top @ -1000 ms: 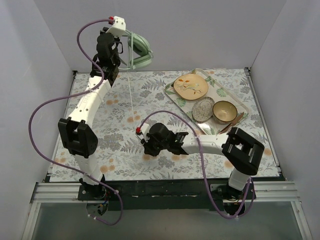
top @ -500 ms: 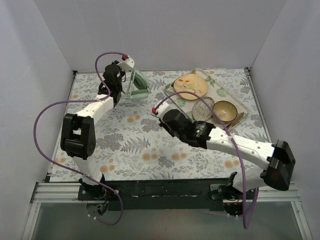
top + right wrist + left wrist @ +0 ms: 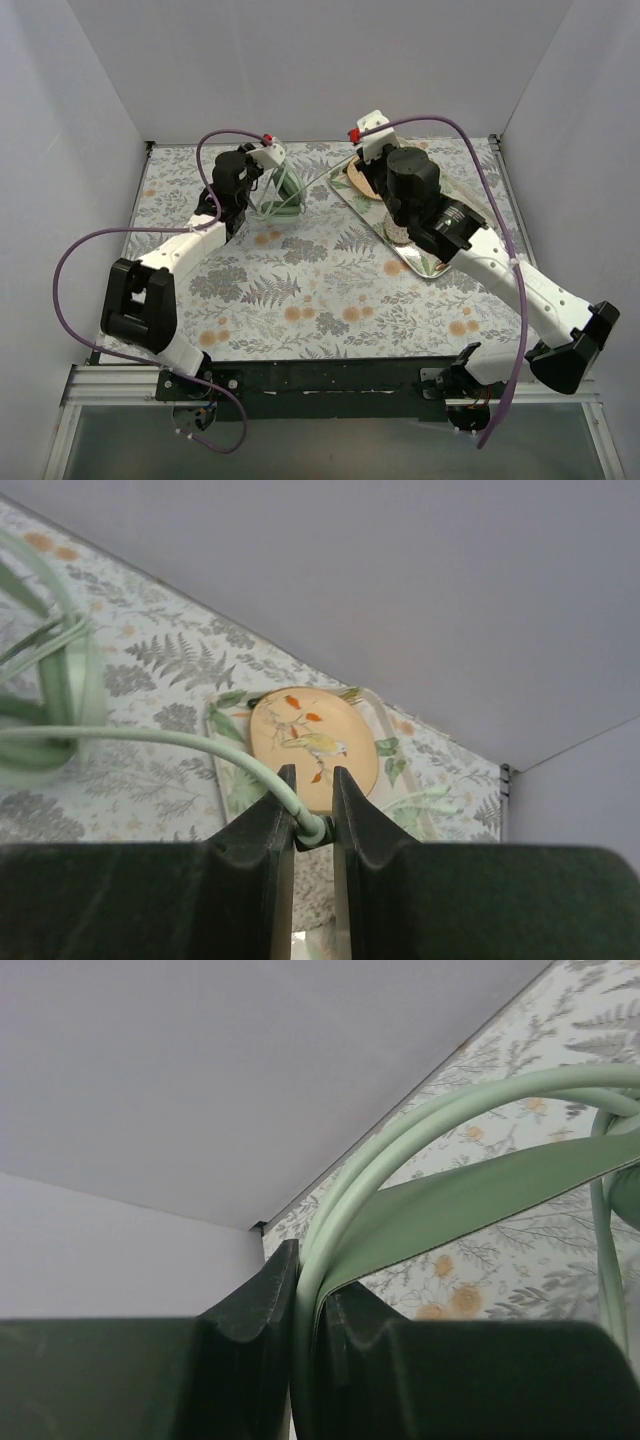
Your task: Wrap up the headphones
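Note:
The mint-green headphones [image 3: 281, 194] hang in the air over the floral cloth at the far left-centre, ear cups down. My left gripper [image 3: 262, 172] is shut on their headband [image 3: 450, 1185], which runs out from between my jaws in the left wrist view. The thin green cable [image 3: 322, 180] stretches right from the headphones to my right gripper [image 3: 352, 166]. In the right wrist view my right gripper [image 3: 311, 785] is shut on the cable's plug end, and the cable [image 3: 150, 738] curves left toward an ear cup [image 3: 62, 685].
A patterned tray [image 3: 428, 266] lies at the far right, largely under my right arm. It holds an orange bird plate [image 3: 312, 738] and other dishes hidden by the arm. White walls close the back and sides.
My left arm has lowered the headphones from high at the back wall to lower in the air above the cloth. My right arm has swung from the table's middle to the far right over the tray, drawing the cable out.

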Available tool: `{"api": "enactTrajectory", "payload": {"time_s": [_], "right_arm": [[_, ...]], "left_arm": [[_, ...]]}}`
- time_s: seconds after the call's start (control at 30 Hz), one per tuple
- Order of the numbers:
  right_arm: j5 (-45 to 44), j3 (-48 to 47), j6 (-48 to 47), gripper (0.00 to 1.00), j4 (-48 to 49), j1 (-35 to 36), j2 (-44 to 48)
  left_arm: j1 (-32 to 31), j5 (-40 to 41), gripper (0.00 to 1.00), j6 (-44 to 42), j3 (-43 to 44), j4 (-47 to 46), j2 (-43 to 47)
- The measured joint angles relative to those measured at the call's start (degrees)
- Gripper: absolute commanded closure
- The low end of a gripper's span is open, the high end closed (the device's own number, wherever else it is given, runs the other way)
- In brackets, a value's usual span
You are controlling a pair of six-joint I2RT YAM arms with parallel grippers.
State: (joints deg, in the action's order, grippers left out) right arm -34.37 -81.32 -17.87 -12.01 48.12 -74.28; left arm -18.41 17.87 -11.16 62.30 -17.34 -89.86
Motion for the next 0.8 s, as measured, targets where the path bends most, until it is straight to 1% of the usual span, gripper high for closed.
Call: {"api": "enactTrajectory", "payload": {"time_s": [0.07,0.2,0.3,0.37,0.43,0.6,0.8], "right_arm": [[0.35,-3.19,-1.14,0.99,0.07,-1.88,-2.43],[3.02,-12.52,-2.62,0.99,0.07,-7.04,-8.44],[5.42,-19.58,-3.34,0.99,-0.79,-10.45,-13.0],[6.95,-22.47,-3.39,0.99,-1.22,-12.44,-15.52],[9.01,-24.0,-3.08,0.99,-1.75,-14.6,-17.55],[15.61,-25.22,0.02,0.99,-4.2,-21.42,-21.14],[22.49,-24.46,4.04,0.99,-5.16,-25.79,-22.21]], "left_arm": [[-2.25,-0.59,1.0,0.04,-1.01,2.64,2.47],[-6.8,-1.44,1.0,1.38,-1.77,8.22,6.12],[-10.47,-3.04,1.0,5.07,-1.25,13.57,8.37],[-12.2,-5.22,1.0,8.17,0.44,18.62,9.33],[-12.94,-8.15,1.0,11.56,3.72,24.74,9.86],[-12.44,-15.5,1.0,19.34,12.57,38.29,11.32],[-12.17,-23.58,1.0,26.75,20.57,48.59,13.4]]}}
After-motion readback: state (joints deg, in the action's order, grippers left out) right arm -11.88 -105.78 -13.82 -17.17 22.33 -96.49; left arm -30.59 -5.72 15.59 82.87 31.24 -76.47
